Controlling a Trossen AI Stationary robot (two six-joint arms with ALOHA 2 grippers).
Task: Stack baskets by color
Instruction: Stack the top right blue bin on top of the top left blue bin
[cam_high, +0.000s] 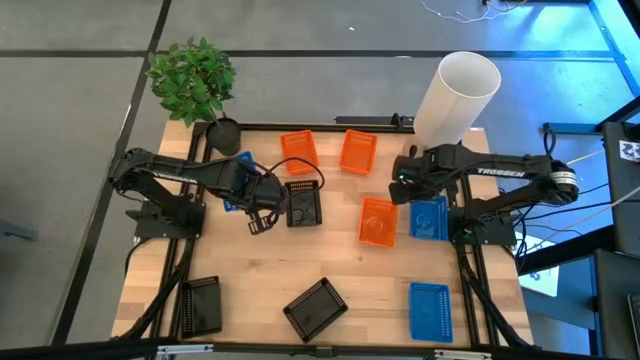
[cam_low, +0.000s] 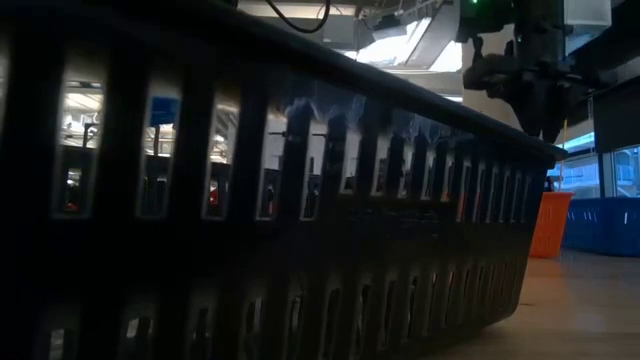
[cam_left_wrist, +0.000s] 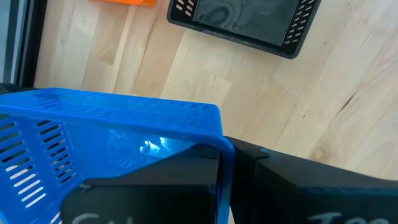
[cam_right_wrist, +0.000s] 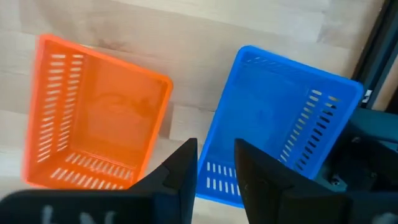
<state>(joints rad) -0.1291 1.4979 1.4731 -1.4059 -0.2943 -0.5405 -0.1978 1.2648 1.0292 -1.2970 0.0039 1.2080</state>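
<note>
My left gripper (cam_high: 252, 200) hangs over the table's left middle, shut on a blue basket (cam_left_wrist: 118, 124) that shows in the high view as blue patches (cam_high: 240, 162) beside the arm. A black basket (cam_high: 303, 203) lies on the table just right of it. My right gripper (cam_right_wrist: 214, 158) points down, open, above the gap between an orange basket (cam_right_wrist: 93, 130) and a blue basket (cam_right_wrist: 280, 118), touching neither. Both rest flat on the wood. In the low view the right gripper (cam_low: 540, 115) hangs at the upper right. My left gripper pinches one wall of the blue basket near a corner (cam_left_wrist: 225, 163), with one finger on each side of that wall. The fingers come from above, slanting steeply down. The basket is lifted clear of the table and tilted.
Two more orange baskets (cam_high: 299, 150) (cam_high: 357, 150) lie at the far middle. Two black baskets (cam_high: 203, 305) (cam_high: 315, 307) and a blue one (cam_high: 430, 310) lie near the front edge. A potted plant (cam_high: 195, 80) and a white cylinder (cam_high: 455, 95) stand at the far corners.
</note>
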